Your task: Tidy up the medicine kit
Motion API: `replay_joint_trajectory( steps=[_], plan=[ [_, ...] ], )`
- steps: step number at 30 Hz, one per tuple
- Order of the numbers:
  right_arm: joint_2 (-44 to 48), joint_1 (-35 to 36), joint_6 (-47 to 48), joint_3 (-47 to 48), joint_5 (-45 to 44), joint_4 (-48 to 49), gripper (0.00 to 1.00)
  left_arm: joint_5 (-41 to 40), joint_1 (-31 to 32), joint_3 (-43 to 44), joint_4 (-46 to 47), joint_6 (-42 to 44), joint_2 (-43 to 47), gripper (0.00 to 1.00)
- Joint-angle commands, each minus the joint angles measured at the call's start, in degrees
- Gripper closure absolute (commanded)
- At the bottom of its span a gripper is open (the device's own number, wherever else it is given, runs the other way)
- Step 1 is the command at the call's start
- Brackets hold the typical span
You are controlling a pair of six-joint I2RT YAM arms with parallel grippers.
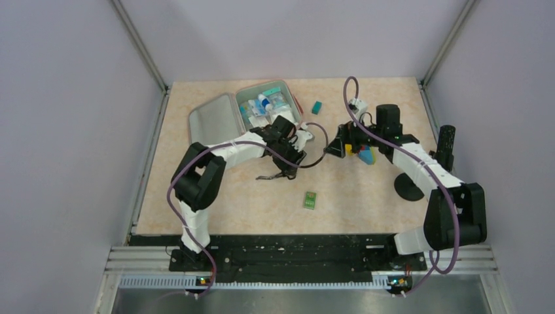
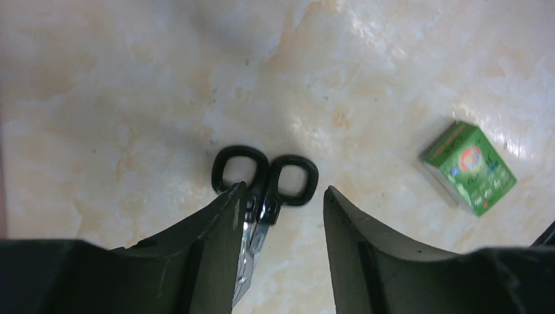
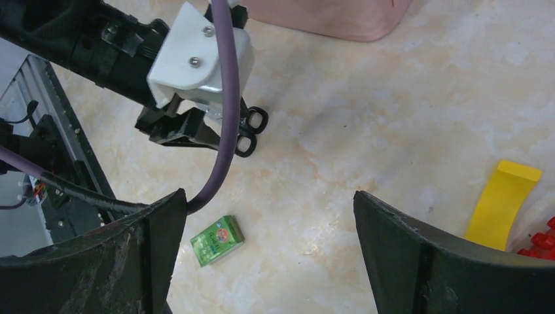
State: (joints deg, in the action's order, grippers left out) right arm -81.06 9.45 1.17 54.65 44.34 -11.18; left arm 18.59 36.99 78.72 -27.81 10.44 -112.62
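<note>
The medicine kit [image 1: 211,118], a pink zip case, lies open at the back of the table, its right half [image 1: 296,104] holding several small packs and bottles. One pink corner of it [image 3: 327,16] shows in the right wrist view. My left gripper [image 2: 285,190] hangs low over the table in front of the kit, jaws apart. Black-handled scissors [image 2: 265,180] lie between them. Their blade rests against the left finger [image 2: 216,248] and stands apart from the right one. My right gripper [image 3: 268,194] stands open and empty, to the right of the left one, above bare table.
A small green box [image 1: 310,199] lies on the table nearer the bases, also seen as the green box [image 3: 218,241]. A teal block [image 1: 317,106] sits right of the kit. A yellow piece [image 3: 502,203] and red bits [image 3: 540,242] lie by my right gripper.
</note>
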Motion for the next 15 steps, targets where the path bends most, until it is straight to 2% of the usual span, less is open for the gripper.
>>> replay_joint_trajectory(
  steps=[1, 4, 8, 12, 15],
  plan=[
    [2.9, -0.4, 5.2, 0.8, 4.0, 0.5, 0.05, 2.8, -1.0, -3.7, -2.5, 10.4, 10.7, 0.48],
    [2.9, -0.4, 13.1, 0.9, 6.2, -2.1, 0.04, 7.2, -3.5, -4.7, -11.6, 21.4, 13.4, 0.48],
    [2.7, -0.4, 25.1, 0.9, 8.2, -5.2, 0.01, 6.8, -7.7, -4.5, -20.5, 36.4, 13.7, 0.51],
    [1.5, 0.0, 31.5, 1.2, 11.4, -5.1, 0.01, 4.6, -10.0, -2.5, -23.8, 44.1, 10.2, 0.55],
    [-0.4, 1.0, 34.3, 3.3, 12.6, -6.7, 0.01, 3.6, -10.6, -0.4, -24.6, 44.5, 6.5, 0.56]
  ],
)
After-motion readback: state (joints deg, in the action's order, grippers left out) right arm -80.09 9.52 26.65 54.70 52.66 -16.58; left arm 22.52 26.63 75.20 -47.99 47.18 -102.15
